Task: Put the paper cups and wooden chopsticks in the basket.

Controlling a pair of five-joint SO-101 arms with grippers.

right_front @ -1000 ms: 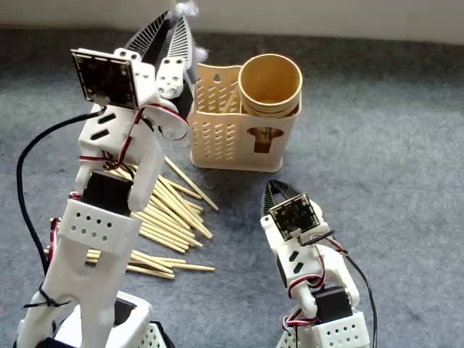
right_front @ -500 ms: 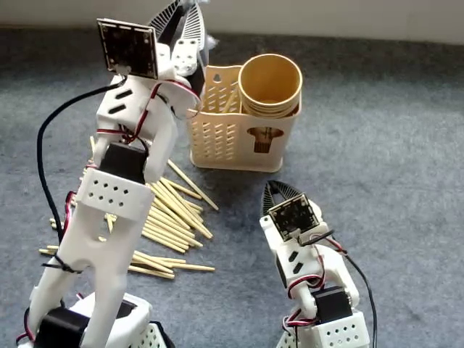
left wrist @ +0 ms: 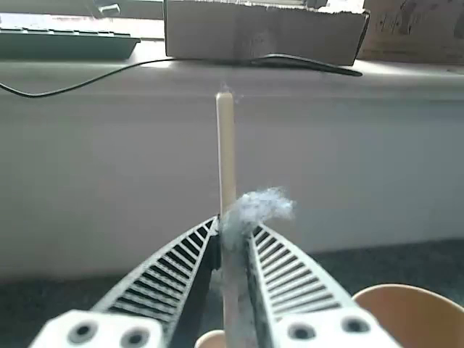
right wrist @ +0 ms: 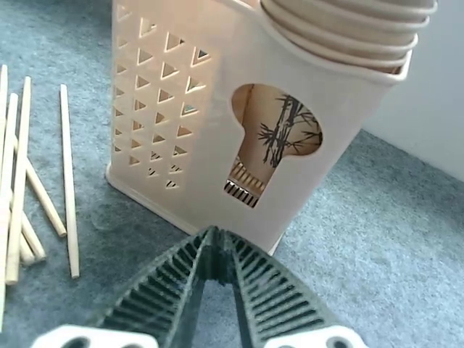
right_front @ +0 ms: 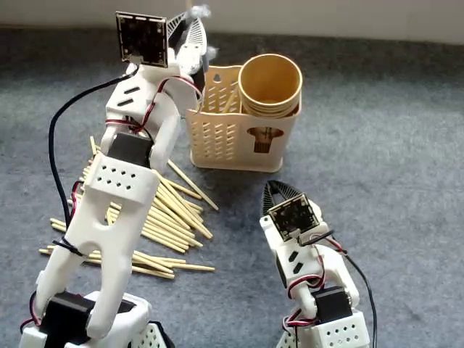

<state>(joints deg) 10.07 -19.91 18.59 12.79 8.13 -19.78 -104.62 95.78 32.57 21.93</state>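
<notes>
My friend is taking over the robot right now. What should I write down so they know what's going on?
Left gripper: shut on one chopstick, held up near the end of the basket away from the cups. Some fluff clings to it.
Right gripper: shut, empty, low over the carpet in front of the basket.
Done: the paper cups are stacked in the basket.
Left: drop the held chopstick in, then gather the loose chopsticks piled on the carpet.
</notes>
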